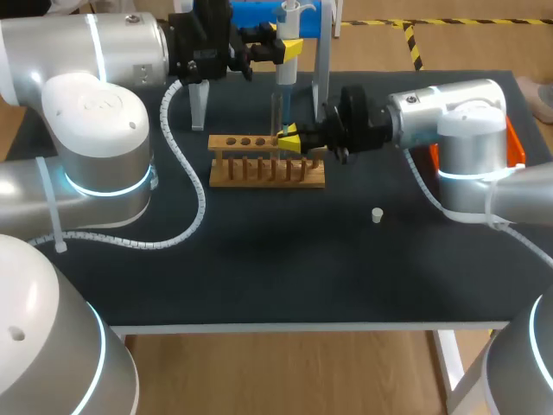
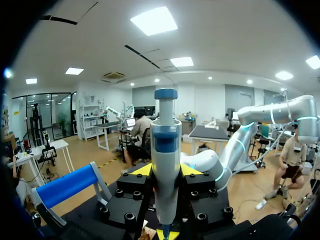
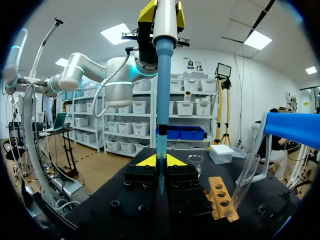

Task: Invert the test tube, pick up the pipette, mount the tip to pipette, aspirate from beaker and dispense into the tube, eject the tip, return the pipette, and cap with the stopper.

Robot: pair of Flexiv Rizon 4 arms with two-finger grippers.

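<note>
My left gripper is shut on the white and blue pipette, which it holds upright above the wooden rack. The pipette's tip points down between my right gripper's fingers, beside the glass test tube. That tube stands upright at the rack's back right corner, with my right gripper shut on the pipette's tip. In the left wrist view the pipette rises between my fingers. In the right wrist view the pipette comes down to my right gripper; the glass tube is hard to make out there. The small white stopper lies on the mat, right of the rack.
A blue-barred pipette stand stands behind the rack. A beaker and a white tip box sit beyond the right gripper. An orange object lies at the table's right edge.
</note>
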